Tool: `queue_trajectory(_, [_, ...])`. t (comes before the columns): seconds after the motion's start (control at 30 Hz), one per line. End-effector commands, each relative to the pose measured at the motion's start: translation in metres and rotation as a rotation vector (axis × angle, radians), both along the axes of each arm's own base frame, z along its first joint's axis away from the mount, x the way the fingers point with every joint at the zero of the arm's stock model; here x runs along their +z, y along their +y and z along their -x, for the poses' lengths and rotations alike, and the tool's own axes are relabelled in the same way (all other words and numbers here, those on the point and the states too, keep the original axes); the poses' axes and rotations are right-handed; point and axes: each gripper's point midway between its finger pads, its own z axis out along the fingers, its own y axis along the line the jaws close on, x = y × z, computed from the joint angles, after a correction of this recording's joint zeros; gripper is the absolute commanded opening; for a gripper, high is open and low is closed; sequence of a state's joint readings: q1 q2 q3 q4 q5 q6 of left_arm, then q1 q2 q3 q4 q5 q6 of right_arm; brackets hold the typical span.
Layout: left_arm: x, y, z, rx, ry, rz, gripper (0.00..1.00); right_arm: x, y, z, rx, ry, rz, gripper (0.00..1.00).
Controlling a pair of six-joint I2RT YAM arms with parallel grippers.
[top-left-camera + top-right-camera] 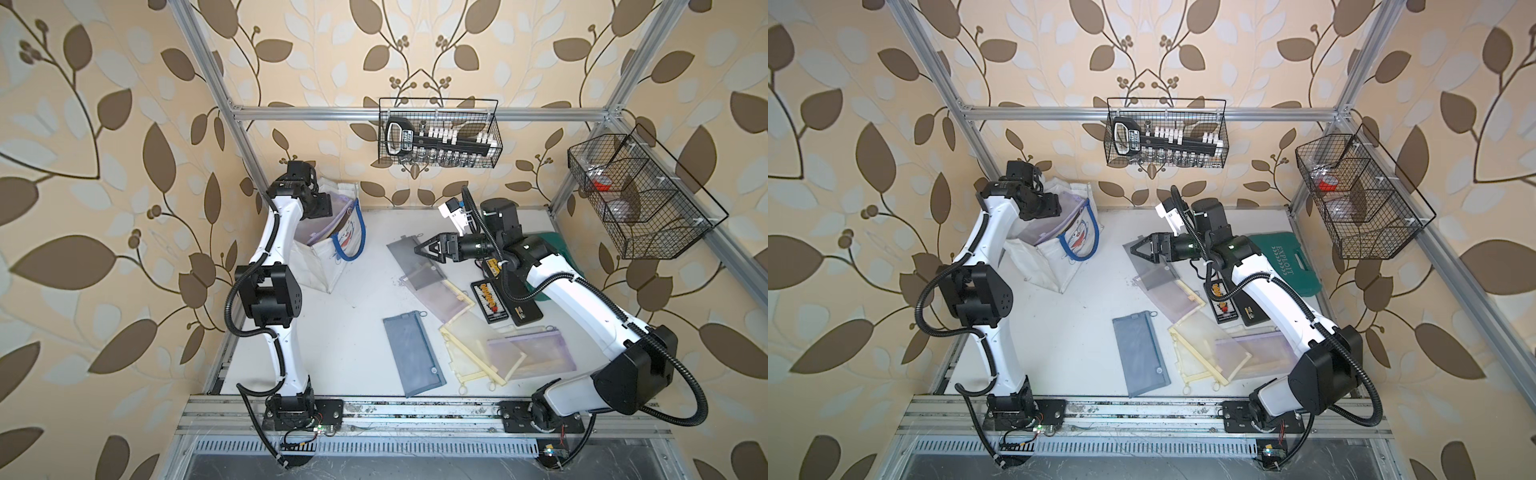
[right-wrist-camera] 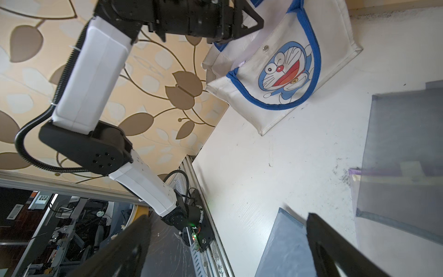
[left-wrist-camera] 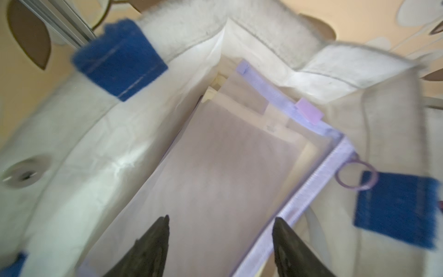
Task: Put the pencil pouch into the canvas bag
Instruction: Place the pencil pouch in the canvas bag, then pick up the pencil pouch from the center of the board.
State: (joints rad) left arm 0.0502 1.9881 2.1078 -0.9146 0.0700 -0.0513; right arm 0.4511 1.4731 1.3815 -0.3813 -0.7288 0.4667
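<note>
Currently the left gripper [image 3: 220,239] is being held just above the open mouth of the white canvas bag with blue rope handles and a cartoon print [image 1: 320,266], which is sitting at the far left of the white tabletop [image 1: 345,332]. Its jaws are being kept spread: in the left wrist view both black fingertips [image 3: 153,239] are being shown well apart, with nothing pinched between them. The translucent pencil pouch with lilac zip trim [image 3: 227,163] is being seen inside the bag, lying slanted on other flat pieces there. Its lilac ring pull [image 3: 354,177] is being seen by a blue handle patch [image 3: 393,208]. In both top views that pouch [image 1: 1059,216] is being shown in the bag's mouth, under the left wrist.

The right gripper [image 1: 417,252] is being held out above the table, jaws spread wide and empty, over a grey translucent pouch [image 1: 405,255]. More pouches are lying loose on the table: a blue-grey one [image 1: 413,353] near the front, a yellow-trimmed one [image 1: 461,345] and a lilac one [image 1: 528,353] beside it. A teal plastic case [image 1: 1287,262] is being partly hidden behind the right arm.
</note>
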Motion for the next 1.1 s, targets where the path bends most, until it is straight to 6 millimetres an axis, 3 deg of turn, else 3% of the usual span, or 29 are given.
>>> queue_trajectory(0.0, [0.076, -0.016, 0.045, -0.04, -0.122, -0.012, 0.71, -0.03, -0.007, 0.0, -0.025, 0.067, 0.061, 0.99])
queue_trajectory(0.1, [0.084, -0.043, 0.084, -0.092, -0.146, -0.003, 0.73, -0.061, -0.016, 0.002, -0.056, 0.149, 0.117, 0.99])
queue_trajectory(0.23, [0.072, -0.1, 0.156, -0.188, -0.12, 0.119, 0.74, -0.104, -0.026, 0.014, -0.055, 0.25, 0.182, 0.99])
queue_trajectory(0.43, [-0.003, -0.164, 0.261, -0.248, 0.075, 0.328, 0.77, -0.153, -0.03, 0.037, -0.006, 0.341, 0.248, 0.97])
queue_trajectory(0.57, [-0.072, -0.177, 0.315, -0.225, 0.273, 0.405, 0.77, -0.178, -0.019, 0.052, 0.058, 0.386, 0.272, 0.95])
queue_trajectory(0.67, [-0.111, -0.183, 0.332, -0.195, 0.345, 0.475, 0.77, -0.197, -0.012, 0.061, 0.097, 0.432, 0.276, 0.93])
queue_trajectory(0.77, [-0.137, -0.193, 0.334, -0.168, 0.38, 0.534, 0.77, -0.215, -0.004, 0.074, 0.134, 0.463, 0.296, 0.9])
queue_trajectory(0.93, [-0.167, -0.21, 0.33, -0.153, 0.424, 0.564, 0.76, -0.251, -0.011, 0.088, 0.13, 0.531, 0.368, 0.85])
queue_trajectory(1.07, [-0.186, -0.222, 0.323, -0.152, 0.437, 0.545, 0.74, -0.269, -0.014, 0.096, 0.129, 0.571, 0.374, 0.83])
